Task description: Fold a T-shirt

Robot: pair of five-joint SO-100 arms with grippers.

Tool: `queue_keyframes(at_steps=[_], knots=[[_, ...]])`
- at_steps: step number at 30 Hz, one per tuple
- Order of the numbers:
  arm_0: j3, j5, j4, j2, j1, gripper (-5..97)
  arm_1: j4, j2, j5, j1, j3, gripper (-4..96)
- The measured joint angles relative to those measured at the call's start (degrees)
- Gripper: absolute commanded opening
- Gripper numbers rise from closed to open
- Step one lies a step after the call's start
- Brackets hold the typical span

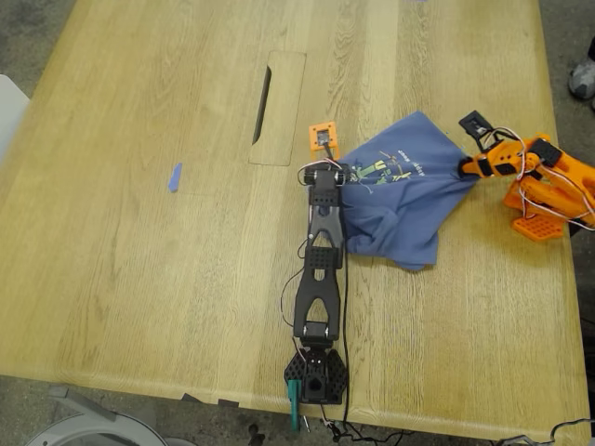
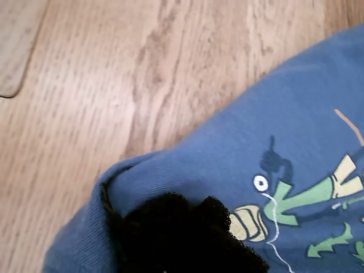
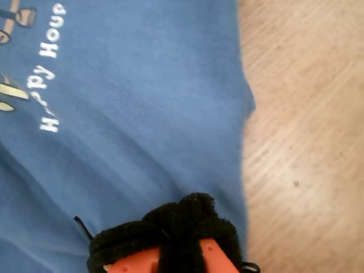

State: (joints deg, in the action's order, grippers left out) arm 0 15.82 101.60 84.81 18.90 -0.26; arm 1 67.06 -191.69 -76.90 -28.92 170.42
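My first hand (image 1: 337, 174) and my second hand (image 1: 462, 167) each look pinched shut on opposite edges of the T-shirt (image 1: 400, 190), which lies rumpled between them on the surface (image 1: 139, 279), likely for a clean fold.

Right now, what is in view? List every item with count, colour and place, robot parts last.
T-shirt: one, slate blue with a green-and-yellow print and white text, bunched on the table toward the exterior view's right, between the two arms.
Table: one, light wood, fills the exterior view.
Slot: one, dark, in an inset panel near the table's middle.
Tape: one small blue piece, toward the exterior view's left.
Shoe: one, grey, at the exterior view's right edge, off the table.
My first gripper: black arm with orange camera mount, shut on the T-shirt.
My second gripper: orange arm, shut on the T-shirt.
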Motion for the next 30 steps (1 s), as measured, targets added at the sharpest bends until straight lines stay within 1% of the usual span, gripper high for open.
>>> queue_keyframes(at_steps=[8, 12, 20, 25, 30], knots=[[0.0, 0.0, 0.0, 0.0, -2.29, 0, 0.09, -1.14, 0.0, -3.43, -0.09, 0.2], [0.0, 0.0, 0.0, 1.05, -2.29, 0, 0.18, 1.41, -0.09, -4.22, -2.55, 0.2], [0.0, -0.35, 0.44, 10.72, -2.64, 0, -3.16, 9.84, -0.44, -5.01, -9.23, 0.2], [0.0, -0.35, 6.5, 17.75, -1.23, 0, -4.92, 14.59, -0.79, -8.61, -13.97, 0.2], [0.09, -0.79, 13.62, 23.64, -5.54, 0, -6.86, 15.56, -1.93, -15.91, -15.03, 0.2]])
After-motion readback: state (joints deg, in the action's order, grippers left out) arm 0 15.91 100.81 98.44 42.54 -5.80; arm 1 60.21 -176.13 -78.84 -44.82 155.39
